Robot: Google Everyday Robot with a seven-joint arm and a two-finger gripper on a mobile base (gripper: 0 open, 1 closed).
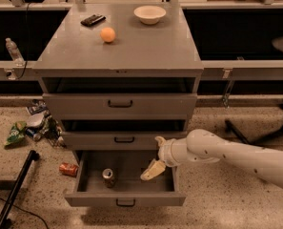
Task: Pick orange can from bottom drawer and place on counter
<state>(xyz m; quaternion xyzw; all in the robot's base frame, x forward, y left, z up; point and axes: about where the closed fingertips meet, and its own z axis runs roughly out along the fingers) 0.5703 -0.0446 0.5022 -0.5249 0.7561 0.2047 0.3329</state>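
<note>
The orange can (108, 177) stands upright in the open bottom drawer (126, 200), left of its middle, silver top showing. My gripper (152, 171) hangs over the right half of that drawer, to the right of the can and apart from it, with nothing seen in it. The white arm (227, 154) reaches in from the right. The counter (146, 44) is the grey top of the cabinet, above the two upper drawers.
On the counter lie an orange ball (108, 34), a white bowl (149, 14) and a black object (92, 19). A redder can (68, 169) lies on the floor left of the drawer, with litter (34, 128) beyond. A black stand leg (15, 190) crosses the lower left.
</note>
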